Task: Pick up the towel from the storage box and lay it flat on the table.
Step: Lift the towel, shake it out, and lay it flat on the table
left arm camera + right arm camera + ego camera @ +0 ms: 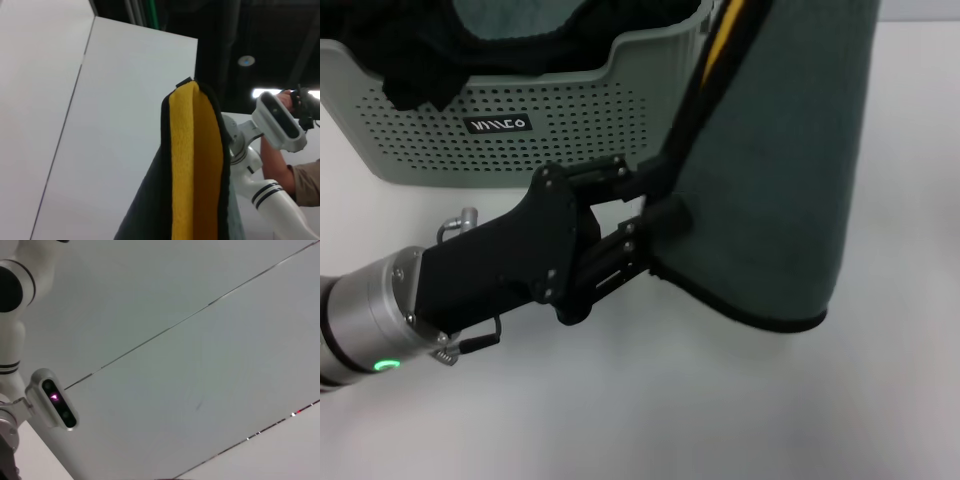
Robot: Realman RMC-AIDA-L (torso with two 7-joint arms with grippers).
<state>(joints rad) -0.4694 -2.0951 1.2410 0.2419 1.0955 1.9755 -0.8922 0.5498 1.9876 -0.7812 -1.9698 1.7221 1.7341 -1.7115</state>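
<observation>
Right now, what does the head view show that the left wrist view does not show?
Only the head view shows the storage box holding black fabric, the table, and the left gripper part open at the towel's edge. The left wrist view shows white wall panels and a robot arm. Both show the towel with its yellow side.
</observation>
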